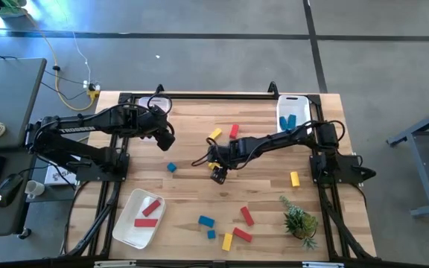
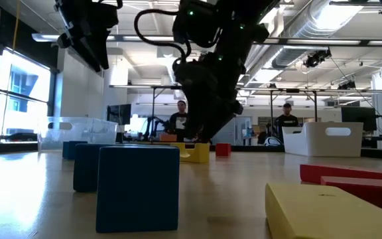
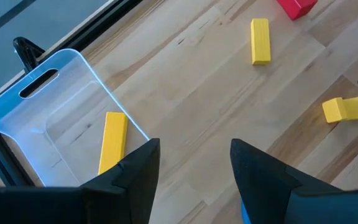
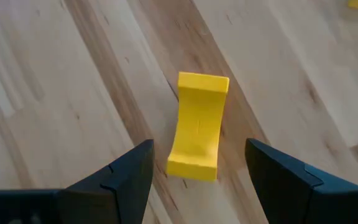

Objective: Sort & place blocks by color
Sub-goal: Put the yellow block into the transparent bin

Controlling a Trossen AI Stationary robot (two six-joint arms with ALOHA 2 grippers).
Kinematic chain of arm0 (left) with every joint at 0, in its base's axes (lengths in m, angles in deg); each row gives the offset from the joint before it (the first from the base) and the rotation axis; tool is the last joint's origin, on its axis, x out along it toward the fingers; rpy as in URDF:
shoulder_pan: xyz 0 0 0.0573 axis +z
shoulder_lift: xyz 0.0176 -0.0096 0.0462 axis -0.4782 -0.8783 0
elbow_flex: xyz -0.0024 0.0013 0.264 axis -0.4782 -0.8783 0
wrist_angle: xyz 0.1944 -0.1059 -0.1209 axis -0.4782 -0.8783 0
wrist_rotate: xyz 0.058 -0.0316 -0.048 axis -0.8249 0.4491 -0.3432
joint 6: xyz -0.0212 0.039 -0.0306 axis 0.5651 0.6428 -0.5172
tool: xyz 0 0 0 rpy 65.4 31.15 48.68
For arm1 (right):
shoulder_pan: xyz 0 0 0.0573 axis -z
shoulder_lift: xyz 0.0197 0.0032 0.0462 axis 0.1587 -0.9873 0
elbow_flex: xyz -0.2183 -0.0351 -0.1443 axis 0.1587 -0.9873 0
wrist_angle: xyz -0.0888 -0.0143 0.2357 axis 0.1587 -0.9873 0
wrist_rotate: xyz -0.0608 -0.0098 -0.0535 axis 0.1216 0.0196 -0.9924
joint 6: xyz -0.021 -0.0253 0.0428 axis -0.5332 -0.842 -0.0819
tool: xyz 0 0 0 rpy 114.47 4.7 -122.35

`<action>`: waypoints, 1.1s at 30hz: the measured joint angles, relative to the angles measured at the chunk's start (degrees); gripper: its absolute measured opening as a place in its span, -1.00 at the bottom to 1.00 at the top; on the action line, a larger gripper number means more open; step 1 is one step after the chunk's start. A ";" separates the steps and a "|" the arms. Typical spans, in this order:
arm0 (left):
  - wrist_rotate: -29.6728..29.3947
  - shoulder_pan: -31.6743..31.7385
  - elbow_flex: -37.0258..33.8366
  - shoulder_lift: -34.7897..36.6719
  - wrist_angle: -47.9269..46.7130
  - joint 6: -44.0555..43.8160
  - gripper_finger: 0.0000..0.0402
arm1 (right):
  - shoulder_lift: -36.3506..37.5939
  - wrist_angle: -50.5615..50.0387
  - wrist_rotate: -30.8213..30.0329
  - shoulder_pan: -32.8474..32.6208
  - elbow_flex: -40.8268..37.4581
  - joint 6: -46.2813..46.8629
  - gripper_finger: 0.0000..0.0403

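Red, yellow and blue blocks lie scattered on the wooden table (image 1: 199, 193). A yellow block (image 4: 197, 127) lies flat on the wood near the table's middle. My right gripper (image 4: 199, 145) hangs over it, open, one finger on either side and clear of it; in the high view this gripper (image 1: 218, 173) is near the table's middle. My left gripper (image 3: 194, 146) is open with nothing between its fingers, raised by the clear bin (image 3: 36, 106) at the far left, which holds a yellow bar (image 3: 112, 142). Another yellow block (image 1: 214, 135) and a red one (image 1: 234, 131) lie toward the far edge.
A white tray (image 1: 129, 227) near the front left holds red blocks. A white bin (image 1: 290, 104) at the far right holds blue ones. A small green plant (image 1: 300, 222) stands at the front right. Loose blocks lie along the near edge, and a blue cube (image 1: 171, 167) lies left of centre.
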 joint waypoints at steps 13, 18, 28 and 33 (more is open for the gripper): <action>1.88 -0.11 0.00 0.00 0.02 2.19 -0.08 | -3.85 0.22 -0.44 -0.07 0.00 0.88 0.18; 1.85 -0.11 0.00 0.01 0.02 2.91 -0.08 | -4.22 0.31 -2.25 -0.11 0.02 0.83 0.18; 2.47 -0.11 0.00 0.00 0.02 3.56 -0.08 | -4.19 0.03 -0.39 1.15 0.06 3.23 -0.35; 3.04 -0.11 0.00 0.01 0.02 3.54 -0.08 | -4.12 0.04 1.57 1.82 0.12 3.04 -0.47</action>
